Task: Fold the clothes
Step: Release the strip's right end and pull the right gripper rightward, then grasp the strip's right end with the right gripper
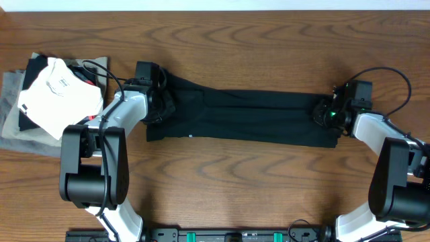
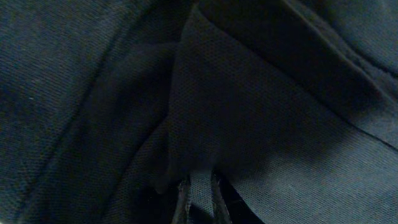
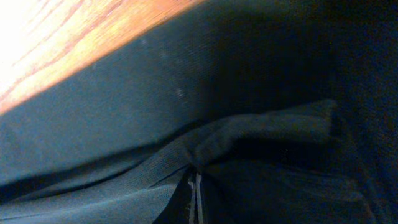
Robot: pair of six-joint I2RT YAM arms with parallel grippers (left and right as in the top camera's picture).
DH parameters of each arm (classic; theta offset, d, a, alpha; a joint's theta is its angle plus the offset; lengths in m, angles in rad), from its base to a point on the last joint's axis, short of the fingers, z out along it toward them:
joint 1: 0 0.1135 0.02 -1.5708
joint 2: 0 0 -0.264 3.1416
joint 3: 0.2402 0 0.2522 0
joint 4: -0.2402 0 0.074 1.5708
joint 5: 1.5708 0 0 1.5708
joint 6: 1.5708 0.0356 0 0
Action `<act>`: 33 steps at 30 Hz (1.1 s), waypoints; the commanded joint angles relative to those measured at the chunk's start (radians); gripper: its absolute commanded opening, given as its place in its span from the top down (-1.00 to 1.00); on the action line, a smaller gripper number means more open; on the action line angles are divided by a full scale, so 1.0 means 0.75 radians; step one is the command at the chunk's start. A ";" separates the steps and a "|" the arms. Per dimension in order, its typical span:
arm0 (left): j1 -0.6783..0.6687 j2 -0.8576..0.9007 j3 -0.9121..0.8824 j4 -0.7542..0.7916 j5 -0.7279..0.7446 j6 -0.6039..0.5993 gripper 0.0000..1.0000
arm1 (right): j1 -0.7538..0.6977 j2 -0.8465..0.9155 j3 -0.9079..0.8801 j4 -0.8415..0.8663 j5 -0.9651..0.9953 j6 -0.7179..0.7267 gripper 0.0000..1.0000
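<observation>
Right claw [image 3: 194,190] pinching, left claw [image 2: 199,190] letting go of black T-shirt [image 1: 242,115]

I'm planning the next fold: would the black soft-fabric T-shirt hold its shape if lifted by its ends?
Probably floppy: the black soft-fabric T-shirt lies in a long creased band and bunches at the right gripper. Its middle would likely sag if lifted. Pushed on the wooden table, it would likely wrinkle rather than slide whole.

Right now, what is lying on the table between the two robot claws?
The black T-shirt, drawn out into a long band, spans from the left gripper to the right gripper. The overhead view shows it.
</observation>
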 commanded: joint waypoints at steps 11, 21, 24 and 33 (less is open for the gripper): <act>0.026 -0.051 -0.007 -0.008 -0.106 0.024 0.05 | -0.232 0.080 0.104 -0.099 0.293 -0.119 0.98; 0.026 -0.371 -0.007 -0.048 -0.106 0.069 -0.57 | -0.339 0.080 0.436 -0.444 0.293 -0.183 0.96; 0.026 -0.452 -0.007 -0.075 -0.106 0.069 -0.67 | -0.377 0.080 0.578 -0.596 0.292 -0.182 0.66; 0.026 -0.497 -0.007 -0.132 -0.106 0.068 -0.93 | -0.520 0.086 0.683 -0.930 0.025 -0.467 -0.73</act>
